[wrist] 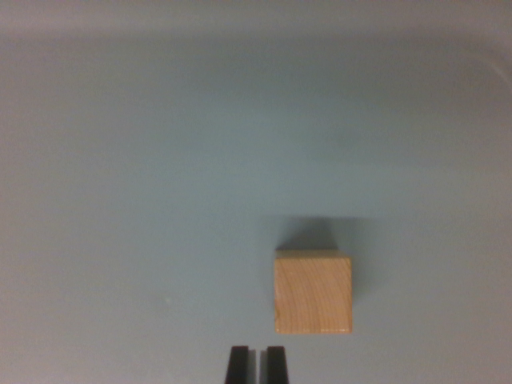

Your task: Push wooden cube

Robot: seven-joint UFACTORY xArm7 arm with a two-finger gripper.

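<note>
A light wooden cube (313, 292) with visible grain rests on a pale grey-blue surface, right of centre in the wrist view. My gripper (257, 362) shows at the bottom edge as two black fingertips (238, 364) standing close together with only a thin slit between them, nothing held. The gripper sits just below and to the wrist view's left of the cube, apart from it by a small gap.
The flat grey-blue tabletop (160, 176) fills the whole view. A soft shadow (320, 232) falls behind the cube.
</note>
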